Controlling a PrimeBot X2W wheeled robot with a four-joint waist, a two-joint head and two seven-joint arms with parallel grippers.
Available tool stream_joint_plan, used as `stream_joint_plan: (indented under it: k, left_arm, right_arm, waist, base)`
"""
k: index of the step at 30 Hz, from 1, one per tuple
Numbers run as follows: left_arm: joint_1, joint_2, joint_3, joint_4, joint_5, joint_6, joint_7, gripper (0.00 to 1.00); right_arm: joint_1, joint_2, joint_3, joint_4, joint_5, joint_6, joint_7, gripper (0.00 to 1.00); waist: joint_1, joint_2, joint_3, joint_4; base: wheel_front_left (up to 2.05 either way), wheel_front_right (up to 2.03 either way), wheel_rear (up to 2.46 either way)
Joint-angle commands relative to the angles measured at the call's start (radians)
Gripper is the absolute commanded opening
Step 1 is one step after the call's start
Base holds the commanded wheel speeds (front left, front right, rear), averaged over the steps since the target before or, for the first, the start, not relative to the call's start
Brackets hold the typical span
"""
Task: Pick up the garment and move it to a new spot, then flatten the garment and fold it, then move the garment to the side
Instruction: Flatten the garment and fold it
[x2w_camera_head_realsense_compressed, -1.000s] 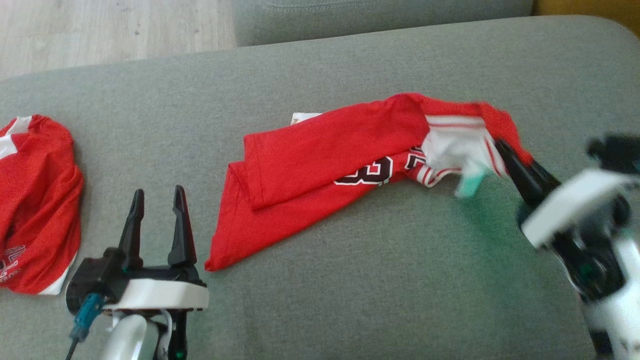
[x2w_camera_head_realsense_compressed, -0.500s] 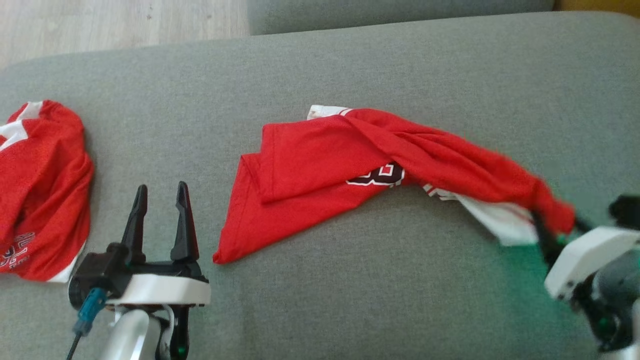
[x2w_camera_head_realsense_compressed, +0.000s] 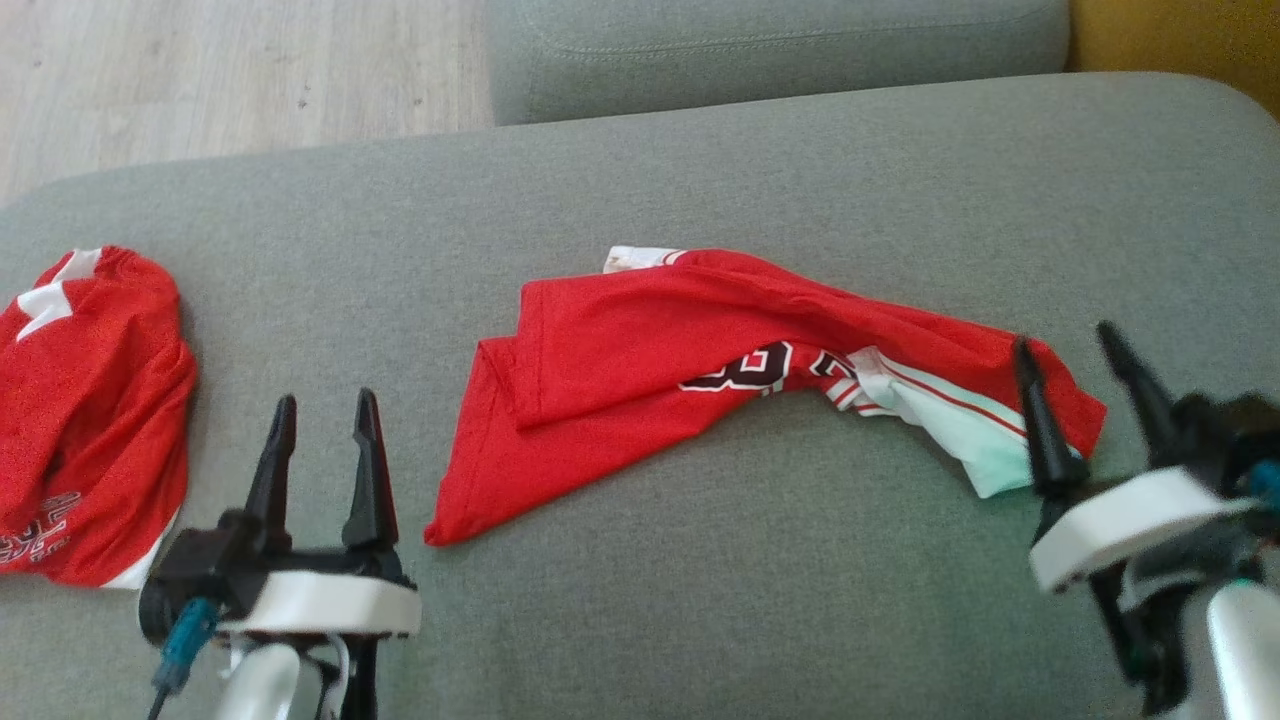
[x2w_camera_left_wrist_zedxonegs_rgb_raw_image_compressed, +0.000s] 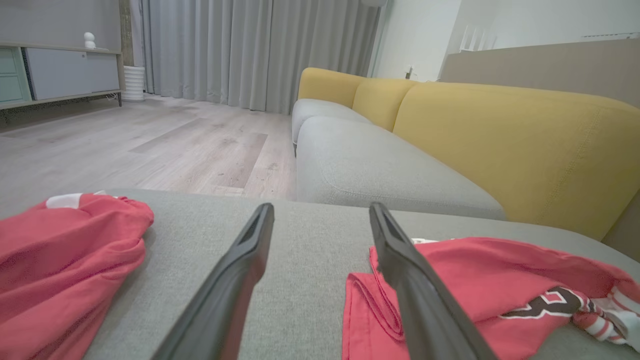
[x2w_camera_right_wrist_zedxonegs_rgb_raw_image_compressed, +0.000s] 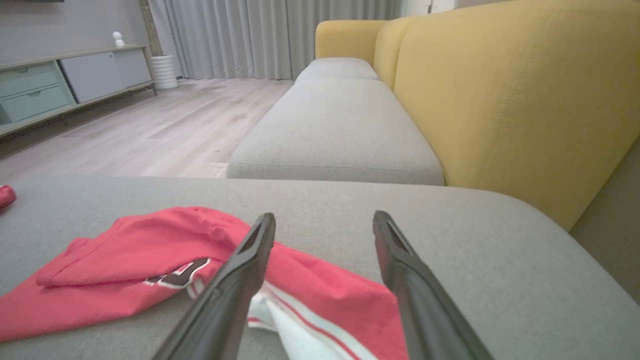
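Nearest the robot, the left gripper (x2w_camera_head_realsense_compressed: 325, 400) hovered over the grey sofa seat (x2w_camera_head_realsense_compressed: 700, 600) with its two dark fingers parted and nothing between them. It sat between the two pieces of red cloth, clear of both. The right gripper (x2w_camera_head_realsense_compressed: 1063, 338) was also spread wide and empty, at the right end of the garment (x2w_camera_head_realsense_compressed: 650, 340). Its left finger (x2w_camera_head_realsense_compressed: 1035, 420) crossed in front of the cloth's red-and-white tip in the head view; whether it touched could not be told. In the right wrist view, that white striped end lay low between the right gripper's fingers.

The garment, a red jersey with dark numerals edged in white, lay loosely folded and rumpled across the middle of the seat. Its left corner pointed towards the left gripper and a bit of white trim showed at its far edge. A second red garment (x2w_camera_head_realsense_compressed: 90, 400) lay bunched near the seat's left edge, well apart from the first.

Beyond the seat came another grey cushion (x2w_camera_head_realsense_compressed: 760, 50) and pale wooden floor (x2w_camera_head_realsense_compressed: 200, 70). Farther off stood a yellow sofa back (x2w_camera_right_wrist_zedxonegs_rgb_raw_image_compressed: 500, 90), grey curtains (x2w_camera_left_wrist_zedxonegs_rgb_raw_image_compressed: 250, 50) and a low cabinet (x2w_camera_right_wrist_zedxonegs_rgb_raw_image_compressed: 50, 85).
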Motion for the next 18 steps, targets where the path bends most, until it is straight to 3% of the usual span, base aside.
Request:
stream_joint_plan:
  k: [1, 7, 11, 18]
  left_arm:
    - [-0.012, 0.011, 0.045, -0.023, 0.009, -0.005, -0.010, 1.00]
    - [-0.025, 0.004, -0.003, -0.001, 0.039, -0.006, 0.024, 1.00]
    - [-0.118, -0.035, -0.084, 0.046, 0.072, -0.009, 0.130, 1.00]
    - [-0.370, -0.093, -0.156, 0.222, 0.086, 0.034, 0.311, 1.00]
  right_arm:
    - [0.004, -0.012, 0.033, -0.020, 0.000, -0.001, -0.024, 1.00]
    - [0.021, 0.019, 0.074, 0.015, 0.008, -0.001, -0.066, 1.00]
    - [0.006, 0.019, 0.088, 0.014, 0.006, -0.001, -0.076, 1.00]
    - [-0.037, 0.020, 0.117, 0.006, 0.007, -0.001, -0.079, 1.00]
  waist:
    - [0.0001, 0.0000, -0.004, -0.004]
    - [0.0001, 0.0000, 0.006, -0.009]
    - [0.0001, 0.0000, 0.036, -0.002]
    - [0.0001, 0.0000, 0.108, -0.013]
  base:
    - [0.00, 0.00, 0.00]
    - [0.00, 0.00, 0.00]
    - [0.00, 0.00, 0.00]
    - [0.00, 0.00, 0.00]
